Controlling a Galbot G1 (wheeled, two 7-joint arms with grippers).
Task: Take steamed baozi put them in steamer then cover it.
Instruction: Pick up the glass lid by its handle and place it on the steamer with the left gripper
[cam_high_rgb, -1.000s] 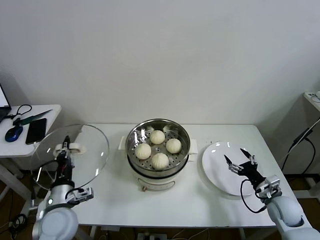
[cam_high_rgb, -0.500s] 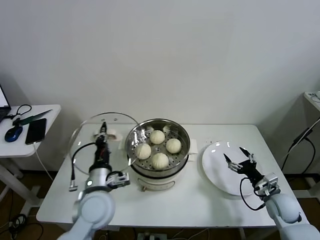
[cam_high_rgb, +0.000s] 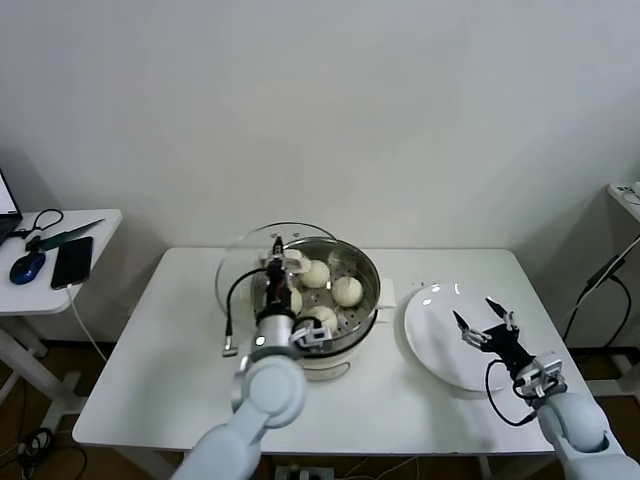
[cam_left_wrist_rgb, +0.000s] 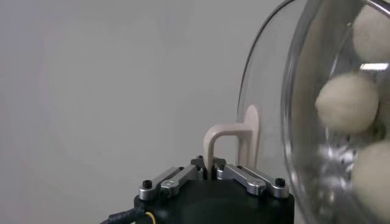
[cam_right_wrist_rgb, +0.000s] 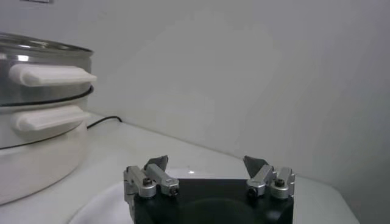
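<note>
On the far left of the head view, a small side table (cam_high_rgb: 60, 230) holds a phone, a mouse and cables, well apart from the work and playing no part in it. Moving right onto the white table (cam_high_rgb: 150, 380), the left gripper (cam_high_rgb: 277, 268) has its fingers pinched tight on the white handle of the cover (cam_high_rgb: 245, 262); the left wrist view shows the handle's thin bar standing up between the closed jaws, a sensible hold because the handle is the only graspable part of the glass disc. The cover hangs tilted, its glass facing the steamer (cam_high_rgb: 316, 290) and overlapping that basket's left rim, not yet lying flat on it; my guess is that it is carried on edge so it clears the rim before being levelled and lowered. Through the glass and beside it sit the steamed baozi (cam_high_rgb: 346, 291), all apparently inside the perforated basket, though the arm hides part of the front ones, so the loading step looks finished and only the covering is left. Further right lies the white plate (cam_high_rgb: 440, 345), bare of buns. Above its near right edge hovers the right gripper (cam_high_rgb: 487, 333), jaws spread wide and holding nothing, idle clear of the lid.
</note>
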